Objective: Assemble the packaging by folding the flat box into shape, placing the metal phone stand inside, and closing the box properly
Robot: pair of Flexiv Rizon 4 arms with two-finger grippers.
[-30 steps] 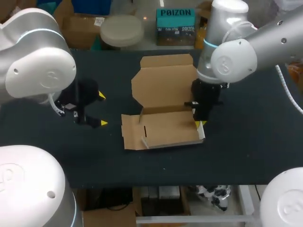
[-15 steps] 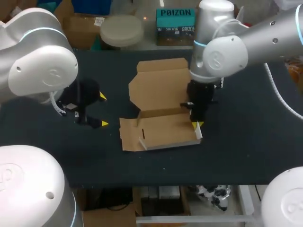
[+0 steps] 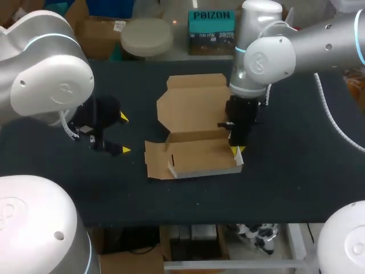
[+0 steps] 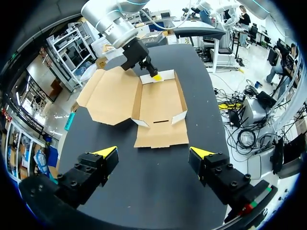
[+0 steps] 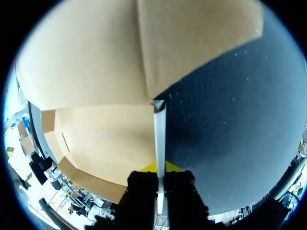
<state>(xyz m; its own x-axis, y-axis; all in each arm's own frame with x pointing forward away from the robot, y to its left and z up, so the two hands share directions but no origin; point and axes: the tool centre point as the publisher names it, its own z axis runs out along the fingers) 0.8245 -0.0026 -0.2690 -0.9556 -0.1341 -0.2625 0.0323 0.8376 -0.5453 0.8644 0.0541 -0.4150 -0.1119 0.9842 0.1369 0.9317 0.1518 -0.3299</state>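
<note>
The silver-grey left arm (image 3: 50, 85) and right arm (image 3: 275, 54) have blue-ringed joints; the left tool (image 3: 122, 133) and right tool (image 3: 236, 149) are black, yellow-tipped.

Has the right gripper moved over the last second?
Yes, slightly: the right gripper, shut on the side wall of the brown cardboard box, shifted toward the stationary left gripper.

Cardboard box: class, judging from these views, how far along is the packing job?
Done: the box has its front wall raised. In hand: the right pincer grips the right side wall; the left pincer hangs open, apart. Left: the lid lies open; no phone stand visible; closing remains.
</note>
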